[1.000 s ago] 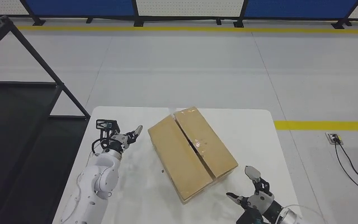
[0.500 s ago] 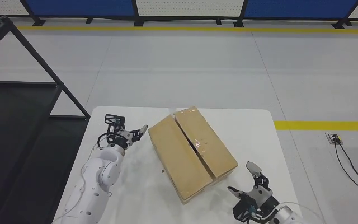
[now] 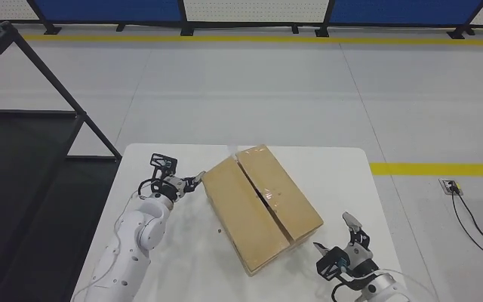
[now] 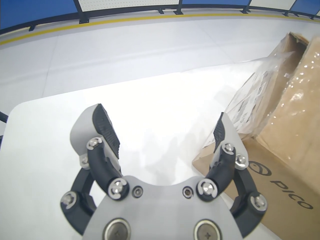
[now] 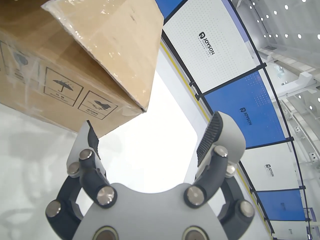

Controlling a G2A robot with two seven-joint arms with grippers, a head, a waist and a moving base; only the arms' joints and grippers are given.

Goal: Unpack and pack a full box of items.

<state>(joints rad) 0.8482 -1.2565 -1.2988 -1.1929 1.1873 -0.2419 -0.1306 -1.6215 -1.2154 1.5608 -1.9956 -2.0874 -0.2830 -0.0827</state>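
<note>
A brown cardboard box (image 3: 260, 205) lies at an angle in the middle of the white table (image 3: 336, 174), its two top flaps meeting along a centre seam with clear tape. My left gripper (image 3: 179, 174) stands open at the box's left corner, one fingertip almost at the cardboard (image 4: 287, 131). The left gripper (image 4: 163, 128) holds nothing. My right gripper (image 3: 336, 235) is open near the table's front right, just off the box's near right corner. In the right wrist view the box (image 5: 82, 51) sits close past the right gripper (image 5: 150, 132), one flap slightly raised.
A black metal frame (image 3: 53, 113) stands left of the table. Bare tabletop lies behind the box and to its right. Blue and white partition panels (image 3: 256, 9) line the far side of the floor, along a yellow floor line.
The left gripper has moved right, closing in on the box's left corner. The right gripper has shifted right and slightly forward near the box's front right corner. The box has barely moved.
</note>
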